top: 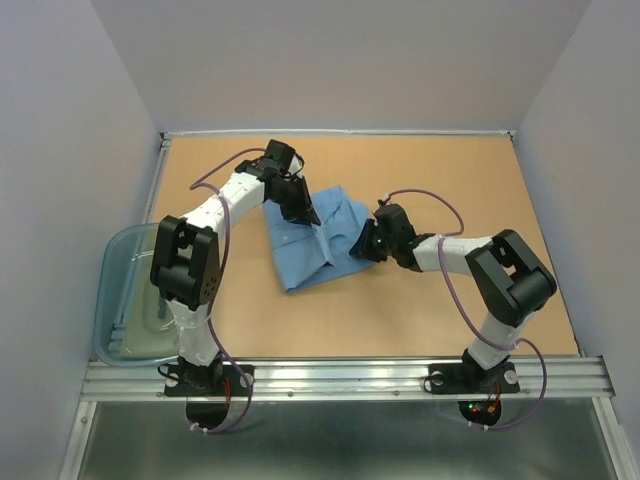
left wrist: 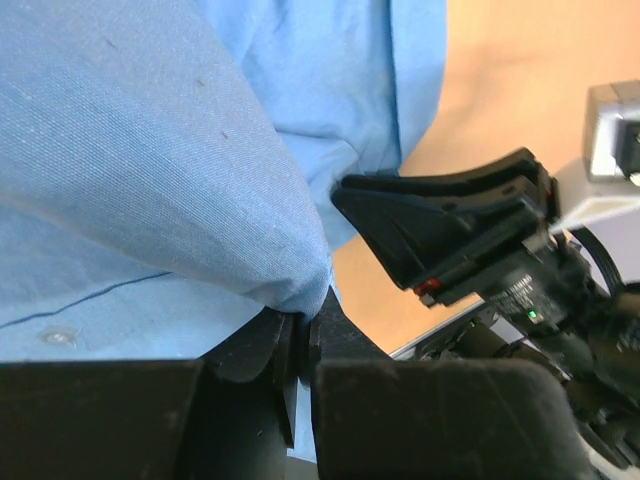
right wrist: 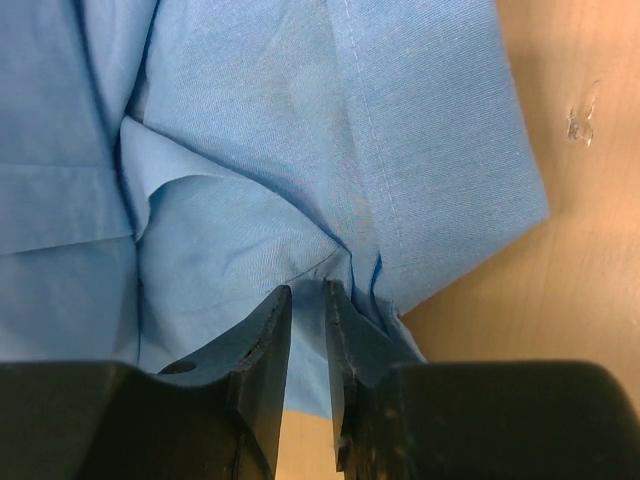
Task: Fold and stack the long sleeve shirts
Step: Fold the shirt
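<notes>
2 arms angled inward over the shirt; left gripper pinched on a cloth fold, right gripper still partly open at another

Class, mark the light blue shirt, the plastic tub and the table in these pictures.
light blue shirt [top: 300,255]: top view, its flat lower-left panel.
plastic tub [top: 110,295]: top view, its left wall.
table [top: 450,170]: top view, bare wood beyond the shirt.

Both wrist views crop the shirt for you; overhead, the left hand covers its upper-left edge.
</notes>
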